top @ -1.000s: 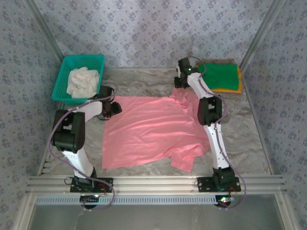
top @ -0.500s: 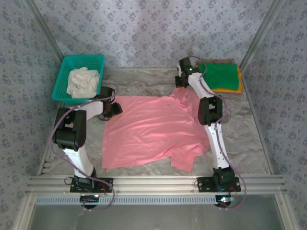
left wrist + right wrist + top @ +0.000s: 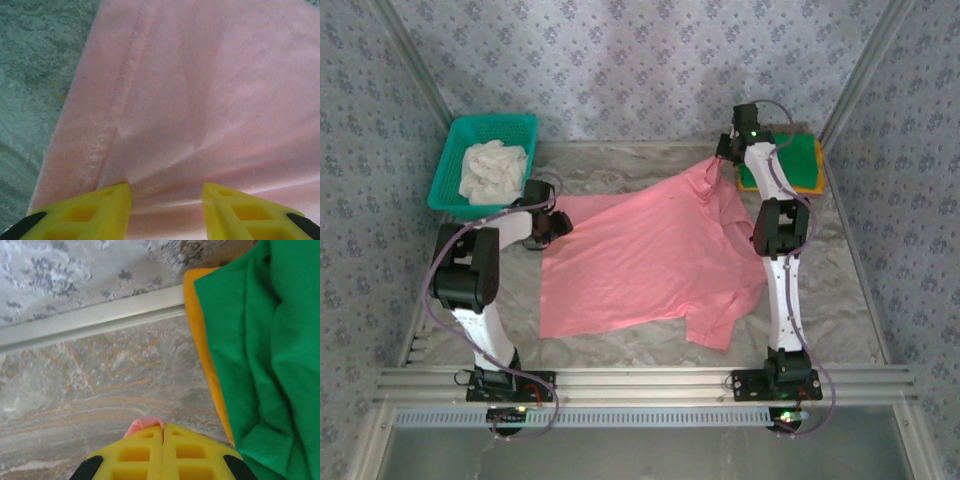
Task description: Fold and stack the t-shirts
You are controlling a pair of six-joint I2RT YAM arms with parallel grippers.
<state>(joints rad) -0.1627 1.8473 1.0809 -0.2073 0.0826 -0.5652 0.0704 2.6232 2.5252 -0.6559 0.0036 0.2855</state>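
Observation:
The salmon-pink t-shirt (image 3: 650, 260) lies spread on the table, its far right part drawn up in a peak toward the back right. My right gripper (image 3: 724, 160) is shut on that peak; a small pink fold (image 3: 145, 424) pokes out beside its closed fingertips (image 3: 163, 429). Just right of it the green t-shirt (image 3: 790, 160) lies folded on the orange-yellow one (image 3: 782, 188), both close by in the right wrist view (image 3: 270, 350) (image 3: 200, 330). My left gripper (image 3: 556, 222) sits at the shirt's far left corner, jaws apart (image 3: 167, 192), tips pressed on wrinkled pink cloth (image 3: 200, 90).
A teal mesh basket (image 3: 455, 150) with a white cloth (image 3: 492, 170) stands at the back left. Patterned walls and metal rails close in the marbled table (image 3: 830, 290). The back rail (image 3: 100, 315) runs just beyond my right gripper.
My right gripper has shut on the pink shirt and carried its shoulder back and to the right, toward the green stack. The shirt has stretched and slid rightward. The left gripper stayed put.

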